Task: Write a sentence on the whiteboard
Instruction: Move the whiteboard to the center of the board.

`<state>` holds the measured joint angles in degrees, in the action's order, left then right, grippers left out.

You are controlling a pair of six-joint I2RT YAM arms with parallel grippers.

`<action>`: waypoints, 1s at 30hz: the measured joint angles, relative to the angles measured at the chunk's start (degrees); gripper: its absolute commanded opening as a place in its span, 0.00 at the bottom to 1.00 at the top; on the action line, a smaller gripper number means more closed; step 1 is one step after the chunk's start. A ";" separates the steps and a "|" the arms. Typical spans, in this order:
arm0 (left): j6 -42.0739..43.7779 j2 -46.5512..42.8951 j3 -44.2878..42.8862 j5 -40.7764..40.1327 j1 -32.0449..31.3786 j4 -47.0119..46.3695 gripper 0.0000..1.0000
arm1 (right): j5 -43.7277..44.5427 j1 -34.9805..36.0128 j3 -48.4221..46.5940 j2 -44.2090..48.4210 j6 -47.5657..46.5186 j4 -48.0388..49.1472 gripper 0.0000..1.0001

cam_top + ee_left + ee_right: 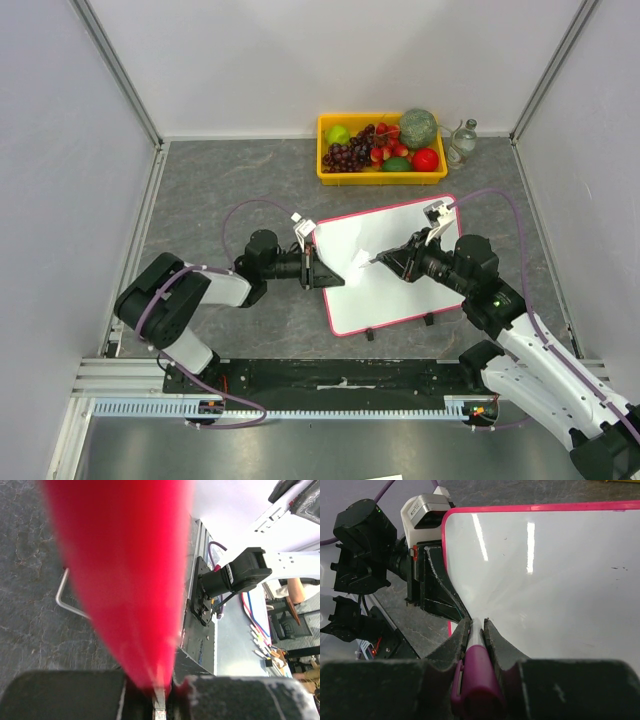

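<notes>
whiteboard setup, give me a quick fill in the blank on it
1. The right pincer is shut on a ____.
2. The ____ pincer clamps the whiteboard by its rim.
3. The fruit lies in a ____ tray.
4. A bottle stands just to the ____ of that tray.

Missing words: marker; left; yellow; right.

whiteboard [380,300]: white, pink-red rim | tray [380,178]: yellow | table [230,170]: mottled grey | marker [477,680]: magenta
</notes>
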<state>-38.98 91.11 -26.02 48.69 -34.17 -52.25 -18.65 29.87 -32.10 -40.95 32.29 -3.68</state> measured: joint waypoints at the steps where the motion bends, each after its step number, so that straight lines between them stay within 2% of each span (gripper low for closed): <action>1: 0.33 0.44 -0.61 0.52 0.00 0.55 0.02 | 0.00 0.00 -0.02 0.00 0.00 0.00 0.00; 8: 1.60 0.83 -2.21 1.46 0.02 3.39 0.02 | 0.02 0.00 -0.07 0.00 0.00 0.02 0.00; 9: 1.60 0.63 -2.21 1.42 0.02 3.63 0.05 | 0.02 0.00 -0.09 0.00 0.00 0.02 0.00; 12: 1.62 0.26 -2.21 1.42 0.02 4.24 0.26 | 0.02 0.00 -0.20 -0.13 -0.20 -0.02 0.00; 15: 2.78 0.22 -1.86 2.64 -0.17 7.26 0.41 | 0.02 0.00 -0.57 -0.37 -0.35 0.00 0.00; 23: 4.87 -3.17 -0.46 3.19 -1.07 15.65 0.59 | 0.02 0.00 -1.51 -0.31 -0.37 0.07 0.00; 30: 6.43 -16.33 1.57 -4.37 -1.68 26.75 0.77 | 0.04 0.00 -1.60 0.35 -0.39 0.02 0.00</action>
<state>-32.56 74.78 -24.45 44.31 -35.86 -25.50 -18.61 29.87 -33.69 -40.60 31.90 -3.66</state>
